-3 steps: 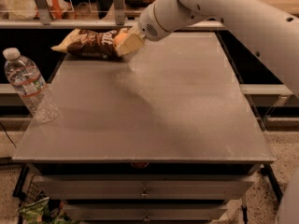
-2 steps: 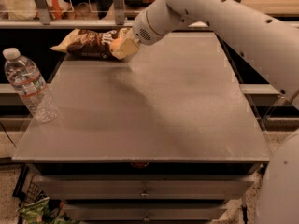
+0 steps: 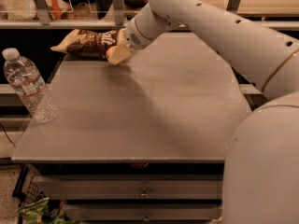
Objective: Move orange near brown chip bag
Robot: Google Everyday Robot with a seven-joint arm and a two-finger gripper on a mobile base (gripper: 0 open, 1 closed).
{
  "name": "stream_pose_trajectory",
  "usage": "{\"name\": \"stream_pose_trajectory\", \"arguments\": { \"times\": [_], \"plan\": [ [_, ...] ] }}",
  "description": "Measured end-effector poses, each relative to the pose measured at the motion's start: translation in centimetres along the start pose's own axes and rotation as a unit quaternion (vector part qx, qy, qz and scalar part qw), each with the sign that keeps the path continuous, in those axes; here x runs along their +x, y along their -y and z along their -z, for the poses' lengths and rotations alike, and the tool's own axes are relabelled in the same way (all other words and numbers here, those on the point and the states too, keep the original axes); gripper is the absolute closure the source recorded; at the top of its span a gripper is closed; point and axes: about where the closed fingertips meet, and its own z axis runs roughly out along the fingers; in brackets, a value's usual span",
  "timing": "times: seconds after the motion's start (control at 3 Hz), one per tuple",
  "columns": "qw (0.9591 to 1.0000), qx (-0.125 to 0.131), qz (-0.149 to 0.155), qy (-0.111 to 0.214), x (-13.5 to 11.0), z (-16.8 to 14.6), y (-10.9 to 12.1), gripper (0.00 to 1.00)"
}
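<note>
The brown chip bag [image 3: 88, 43], dark brown with tan ends and white lettering, lies at the far left edge of the grey table [image 3: 154, 111]. My gripper [image 3: 117, 55] is low over the table, right against the bag's near right end. A bit of the pale-orange orange [image 3: 110, 54] shows between the cream fingers [image 3: 122, 53], next to the bag. The rest of the orange is hidden by the fingers.
A clear water bottle [image 3: 28, 85] with a red-striped label stands at the table's left edge. Shelving with racks runs behind the table. A green bag [image 3: 37, 211] lies on the floor at lower left. My white arm [image 3: 233, 31] spans the right side.
The arm has swung further left and lower, carrying the gripper with the orange along the bag's front, closer to the table surface.
</note>
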Motion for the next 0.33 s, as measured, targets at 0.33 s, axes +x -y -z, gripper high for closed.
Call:
{"name": "stream_pose_trajectory", "arguments": {
  "times": [0.33],
  "plan": [
    [1.0000,-0.003,0.000,-0.002,0.04,-0.17,-0.15,0.59]
  ]
}}
